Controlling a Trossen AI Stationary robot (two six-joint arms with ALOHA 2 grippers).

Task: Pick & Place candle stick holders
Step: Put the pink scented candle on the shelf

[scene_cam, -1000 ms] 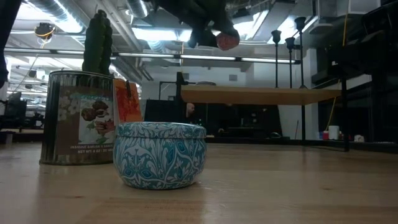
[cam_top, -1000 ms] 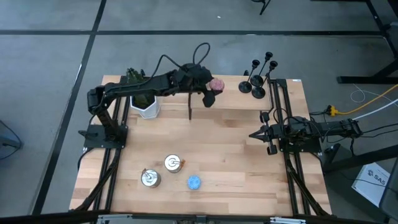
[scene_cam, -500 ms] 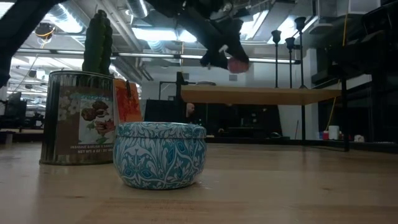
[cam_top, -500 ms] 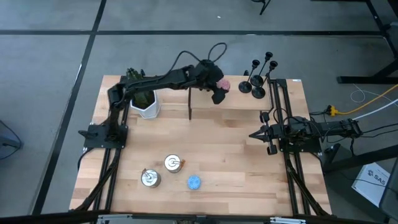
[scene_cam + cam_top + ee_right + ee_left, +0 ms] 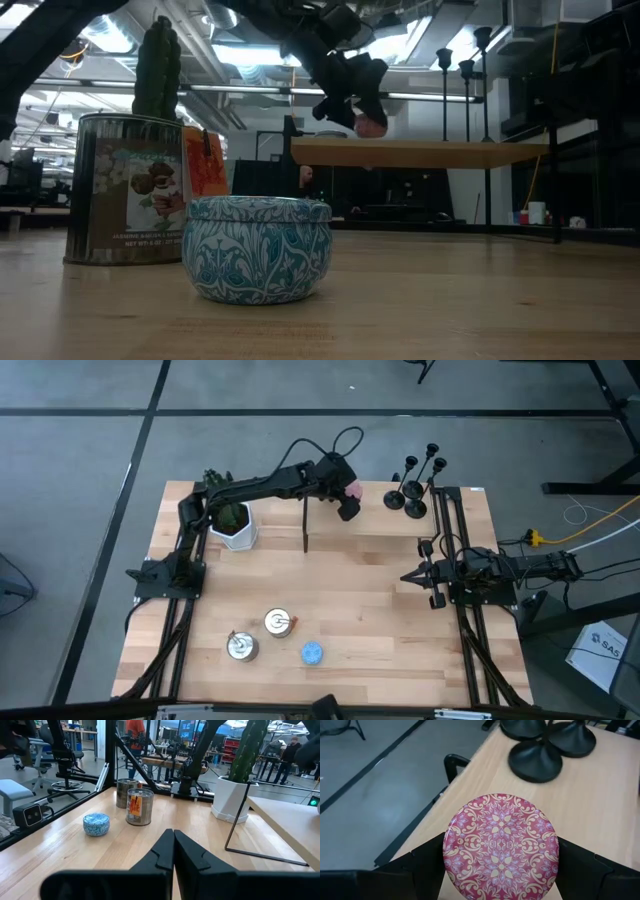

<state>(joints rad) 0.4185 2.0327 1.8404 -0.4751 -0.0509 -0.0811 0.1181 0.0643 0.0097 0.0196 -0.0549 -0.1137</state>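
Note:
Three black candle stick holders (image 5: 415,485) stand on their round bases at the table's far right corner; their bases (image 5: 540,757) show in the left wrist view and their stems (image 5: 467,90) in the low view. Just left of them, above the table's far edge, my left gripper (image 5: 349,503) is shut on a round pink patterned tin (image 5: 501,845). My right gripper (image 5: 408,576) waits shut at the right side, its fingers together (image 5: 173,837). My left gripper pinches the pink tin between its two fingers, one on each side of the round side wall (image 5: 445,851). The fingers slant down toward the far right. The tin (image 5: 372,126) hangs clear of the table, its patterned top turned toward the wrist.
A cactus in a white pot (image 5: 230,520) is at the far left. Two silver tins (image 5: 278,622) (image 5: 241,647) and a blue tin (image 5: 313,652) sit near the front edge. Bare wood lies in the middle.
My left gripper still holds the pink tin just left of the candle stick holders. It has sunk lower and tipped its fingers further down. The tin stays between the fingers, clear of the table.

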